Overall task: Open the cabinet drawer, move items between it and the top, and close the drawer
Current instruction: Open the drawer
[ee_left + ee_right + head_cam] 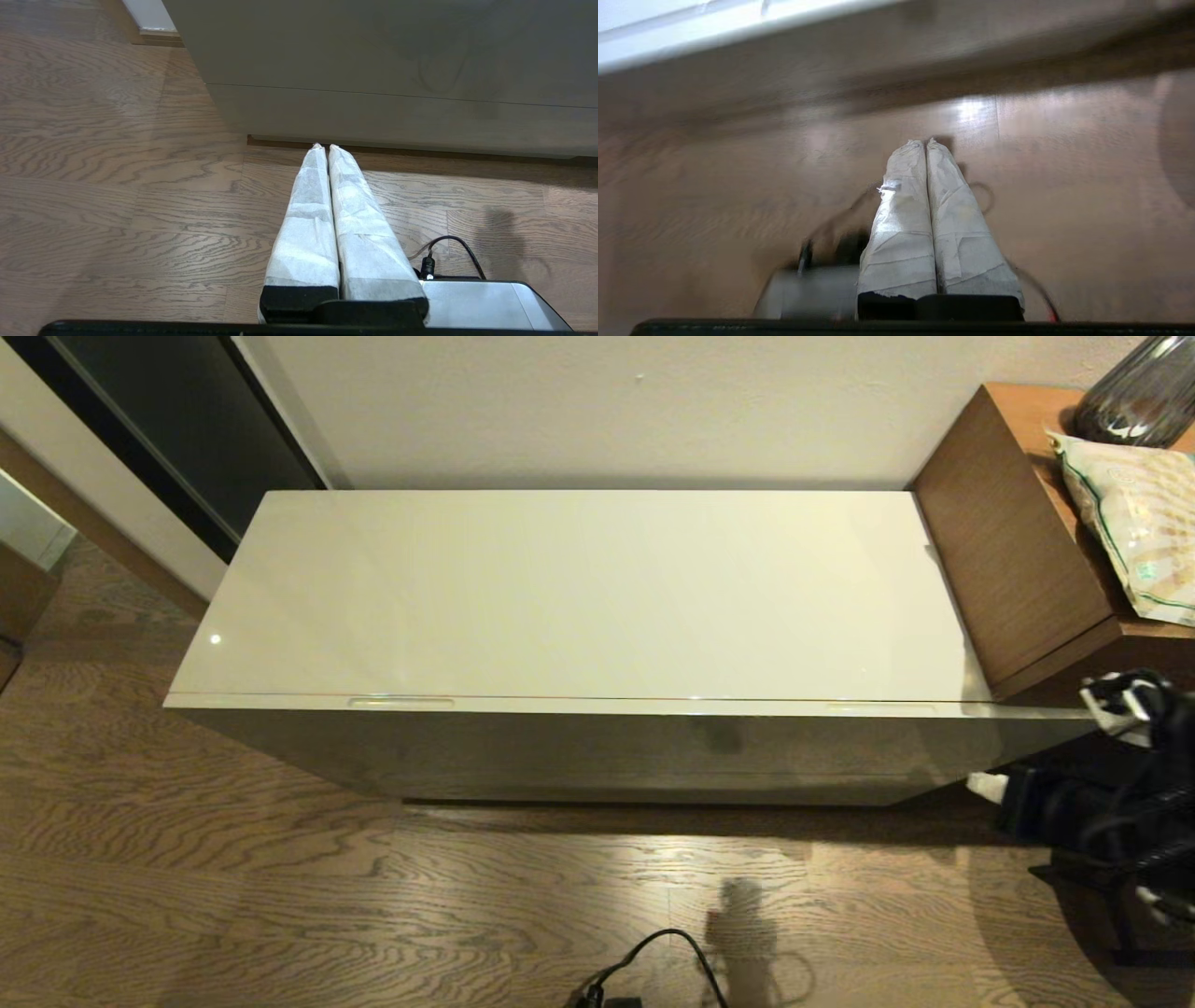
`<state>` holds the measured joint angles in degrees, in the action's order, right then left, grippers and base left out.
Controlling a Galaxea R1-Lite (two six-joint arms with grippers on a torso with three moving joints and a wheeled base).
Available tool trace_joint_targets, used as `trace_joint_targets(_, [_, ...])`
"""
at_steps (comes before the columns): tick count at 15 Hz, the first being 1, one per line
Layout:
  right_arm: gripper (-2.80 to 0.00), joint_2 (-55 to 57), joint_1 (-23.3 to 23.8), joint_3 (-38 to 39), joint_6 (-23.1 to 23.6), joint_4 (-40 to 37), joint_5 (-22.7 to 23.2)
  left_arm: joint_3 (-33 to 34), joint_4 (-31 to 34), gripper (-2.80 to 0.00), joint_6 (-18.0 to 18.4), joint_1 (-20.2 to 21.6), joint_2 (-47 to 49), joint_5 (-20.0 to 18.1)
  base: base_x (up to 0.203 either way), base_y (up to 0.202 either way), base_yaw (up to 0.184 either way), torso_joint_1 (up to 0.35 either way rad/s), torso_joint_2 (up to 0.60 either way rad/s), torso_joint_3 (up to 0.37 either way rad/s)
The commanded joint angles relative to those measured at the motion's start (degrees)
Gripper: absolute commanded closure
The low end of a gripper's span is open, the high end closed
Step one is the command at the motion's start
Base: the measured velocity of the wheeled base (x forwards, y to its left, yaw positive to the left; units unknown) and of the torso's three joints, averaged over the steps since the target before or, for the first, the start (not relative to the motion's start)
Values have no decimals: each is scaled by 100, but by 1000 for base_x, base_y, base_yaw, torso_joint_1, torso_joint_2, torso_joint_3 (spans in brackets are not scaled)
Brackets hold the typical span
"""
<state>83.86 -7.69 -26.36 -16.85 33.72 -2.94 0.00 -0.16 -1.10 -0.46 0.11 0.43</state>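
With both grippers, left gripper (327, 147) and right gripper (924, 141), pressed together empty, I'd hook the cabinet drawer (597, 706) by its front-edge slots, pulling evenly.

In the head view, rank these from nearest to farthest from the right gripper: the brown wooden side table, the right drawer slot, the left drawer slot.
From the right gripper, low at the cabinet's right end:
1. Brown wooden side table, just behind it.
2. Right recessed drawer slot, toward the left.
3. Left recessed drawer slot, far left.

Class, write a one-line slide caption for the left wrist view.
Left tool, empty and shut, hangs low over the wooden floor before the closed cabinet drawer.
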Motion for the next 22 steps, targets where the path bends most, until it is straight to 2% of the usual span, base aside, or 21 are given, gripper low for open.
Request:
trace_joint_targets(1, [0, 2168, -537, -342, -113, 1792, -631, 9, -2, 0, -4, 2, -2, 1, 0, 0, 0, 0, 0, 0])
trace_joint_targets(3, [0, 2698, -798, -1138, -209, 2260, -1060, 9, -2, 0, -4, 2, -2, 1, 0, 0, 0, 0, 0, 0])
trace_joint_targets(5, [0, 2800, -870, -1601, -267, 2325, -1244, 9, -2, 0, -4, 2, -2, 1, 0, 0, 0, 0, 0, 0])
trace_joint_targets(9, [0, 2492, -923, -1830, -286, 1879, -1357, 9, -2, 0, -4, 2, -2, 1, 0, 0, 0, 0, 0, 0])
trace_joint_targets(13, [0, 2674, -904, -1699, -357, 1861, -1356, 9, -2, 0, -4, 2, -2, 1, 0, 0, 0, 0, 0, 0])
trace_joint_targets(15, [0, 2724, -879, -1344, -484, 1873, -1316, 9, -2, 0, -4, 2, -2, 1, 0, 0, 0, 0, 0, 0])
trace_joint_targets(17, [0, 2908, -680, -1176, -770, 1875, -1216, 9, -2, 0, -4, 2, -2, 1, 0, 0, 0, 0, 0, 0])
trace_joint_targets(22, [0, 3324, -195, -713, -1125, 1867, -692, 9, -2, 0, -4, 2, -2, 1, 0, 0, 0, 0, 0, 0])
